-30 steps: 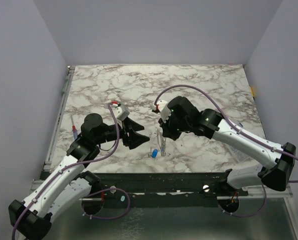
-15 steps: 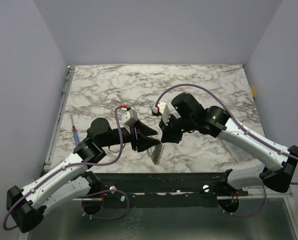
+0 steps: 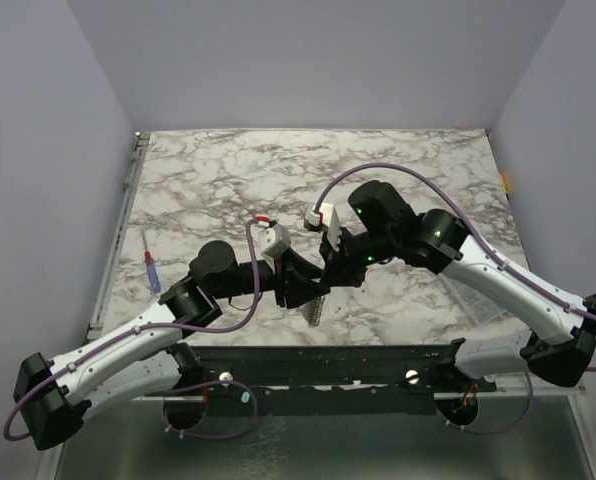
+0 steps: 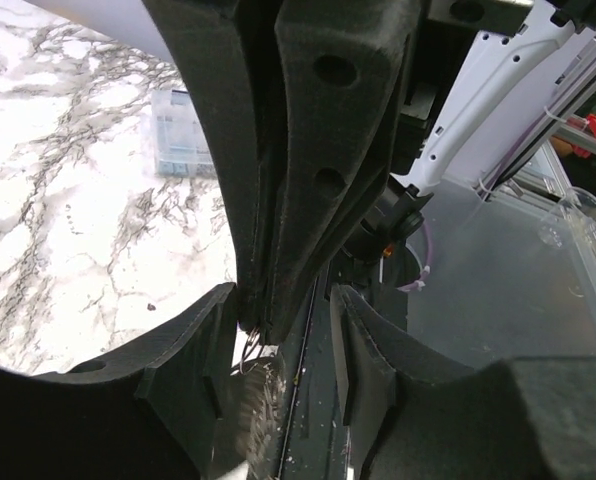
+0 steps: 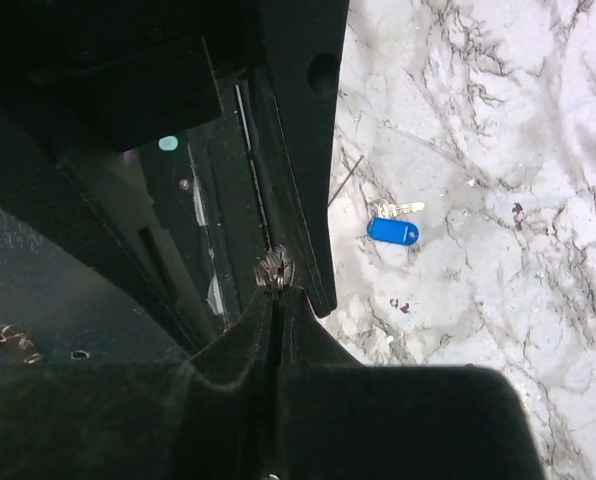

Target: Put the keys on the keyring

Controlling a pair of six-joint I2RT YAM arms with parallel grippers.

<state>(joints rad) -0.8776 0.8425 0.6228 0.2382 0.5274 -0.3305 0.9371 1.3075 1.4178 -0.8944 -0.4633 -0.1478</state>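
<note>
At the left of the top view, the red and blue screwdriver (image 3: 152, 270) lies alone on the marble worktop (image 3: 398, 170). Nothing touches it.

Beside it, the left arm has moved a little. A moment ago it sat just a little further left. Now it has reached in to the middle, right up against the right arm. Its left fingers (image 4: 193, 345) were wide and have come closer together. There is a gap between them, and I see nothing held in them. The tips of the other fingers poke into that gap. I think the two arms are meeting to pass or steady the ring, so no key is being put on yet.

In the middle, the keyring (image 5: 275, 268) is up off the worktop. It looks like a tiny shiny wire loop. In the top view a pale beaded bit hangs down under it. The right fingers (image 5: 248, 340) stay pressed tight on it, just as before.

Toward the right of the right wrist view, the keys (image 5: 392, 232) lie flat on the marble. One has a bright blue head, and a small pale one lies just above it. They are not on the ring.
</note>
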